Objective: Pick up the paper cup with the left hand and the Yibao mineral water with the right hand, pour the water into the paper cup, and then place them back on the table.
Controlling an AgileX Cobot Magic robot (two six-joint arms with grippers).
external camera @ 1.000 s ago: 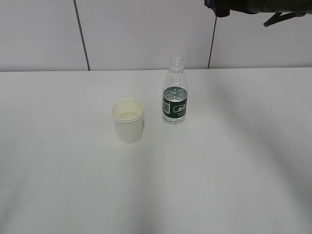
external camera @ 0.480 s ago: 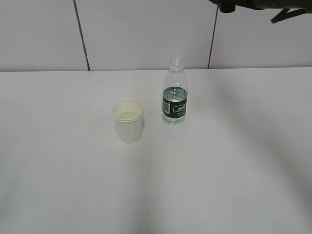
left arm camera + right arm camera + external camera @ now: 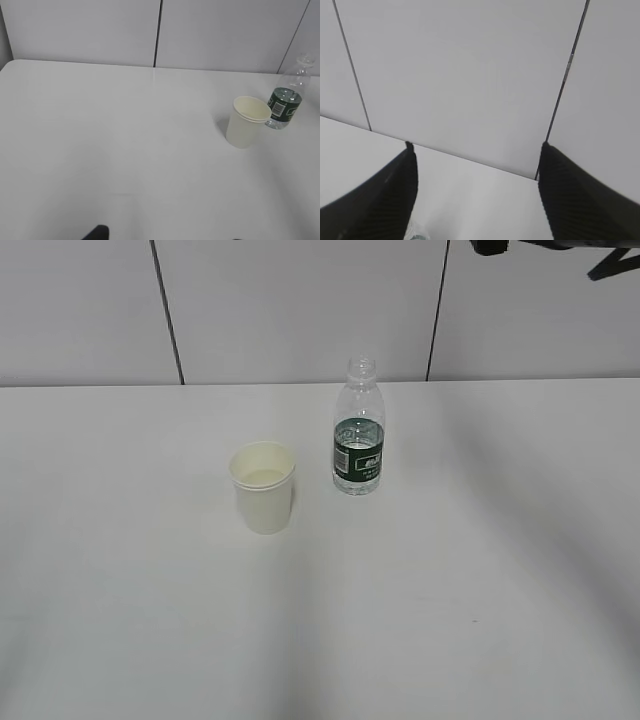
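The paper cup (image 3: 263, 487) stands upright on the white table (image 3: 120, 570), and nothing touches it. Just to its right and a little further back stands the Yibao mineral water (image 3: 359, 430), upright and capless, with a dark green label. The left wrist view shows both far off at the right: the cup (image 3: 246, 121) in front of the bottle (image 3: 286, 100). My left gripper (image 3: 166, 236) shows only dark tips at the bottom edge, wide apart and empty. My right gripper (image 3: 477, 150) is open and empty, high up to the right of the bottle.
A white panelled wall (image 3: 300, 310) with dark seams rises behind the table's far edge. A dark part of the right arm (image 3: 492, 246) pokes in at the top right corner of the exterior view.
The right arm has risen and drawn back to the right, almost out of the exterior view. Cup and bottle have not moved.
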